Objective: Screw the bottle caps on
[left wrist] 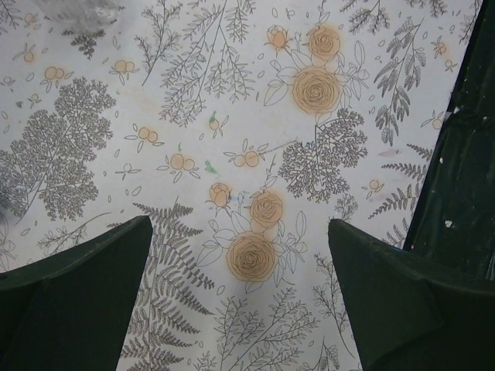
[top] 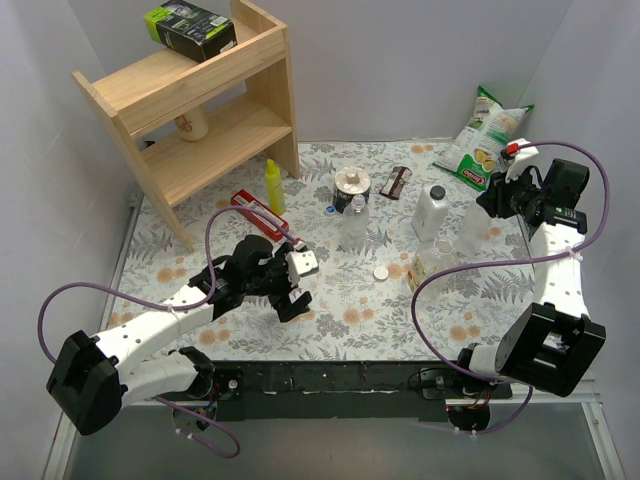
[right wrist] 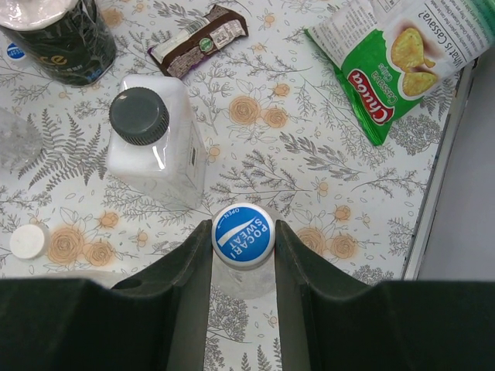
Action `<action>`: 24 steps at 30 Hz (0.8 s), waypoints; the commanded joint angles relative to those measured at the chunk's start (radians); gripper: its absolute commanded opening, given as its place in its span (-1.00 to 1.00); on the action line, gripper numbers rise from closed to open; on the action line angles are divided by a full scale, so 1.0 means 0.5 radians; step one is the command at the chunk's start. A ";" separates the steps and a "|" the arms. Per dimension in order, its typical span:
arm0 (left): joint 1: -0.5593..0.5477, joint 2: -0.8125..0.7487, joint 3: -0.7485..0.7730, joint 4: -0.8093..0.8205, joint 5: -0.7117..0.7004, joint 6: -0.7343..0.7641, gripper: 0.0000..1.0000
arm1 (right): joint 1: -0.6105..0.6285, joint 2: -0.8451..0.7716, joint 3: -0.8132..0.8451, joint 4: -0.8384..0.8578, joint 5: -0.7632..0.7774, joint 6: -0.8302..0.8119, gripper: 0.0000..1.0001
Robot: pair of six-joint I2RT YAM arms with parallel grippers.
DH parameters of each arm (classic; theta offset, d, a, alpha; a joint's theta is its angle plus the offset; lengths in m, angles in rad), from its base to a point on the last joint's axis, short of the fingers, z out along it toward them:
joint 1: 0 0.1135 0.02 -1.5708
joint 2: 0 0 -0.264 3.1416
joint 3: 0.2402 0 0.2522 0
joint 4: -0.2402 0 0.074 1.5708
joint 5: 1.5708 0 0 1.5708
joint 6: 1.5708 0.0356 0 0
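My right gripper [right wrist: 243, 232] is shut on a blue bottle cap [right wrist: 243, 236] marked Pocari Sweat, which sits on top of a clear bottle [right wrist: 241, 280] standing under it. From above, that bottle [top: 471, 234] is at the right of the table with the right gripper [top: 487, 206] over its top. A second clear bottle [top: 354, 224] stands mid-table, and one with an orange-yellow label [top: 424, 266] is nearer the front. A loose white cap [top: 381, 271] and a loose blue cap [top: 329, 210] lie on the cloth. My left gripper [left wrist: 240, 224] hangs open over bare flowered cloth, holding nothing.
A white carton with a black cap [right wrist: 147, 131] stands just left of the right gripper. A chips bag [right wrist: 394, 62], a chocolate bar [right wrist: 201, 37] and a dark round tin [top: 352, 185] lie behind. A wooden shelf [top: 200, 100], yellow squeeze bottle [top: 272, 185] and red packet [top: 262, 212] are back left.
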 commanded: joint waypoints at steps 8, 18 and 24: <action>0.014 -0.051 -0.022 -0.088 -0.023 0.106 0.96 | -0.003 -0.007 -0.027 0.079 0.063 0.019 -0.25; 0.014 -0.051 -0.034 -0.116 -0.029 0.152 0.96 | -0.003 0.017 -0.037 0.064 0.103 0.049 -0.03; 0.011 -0.048 -0.031 -0.116 -0.032 0.167 0.96 | -0.003 -0.016 -0.028 0.070 0.109 0.052 0.31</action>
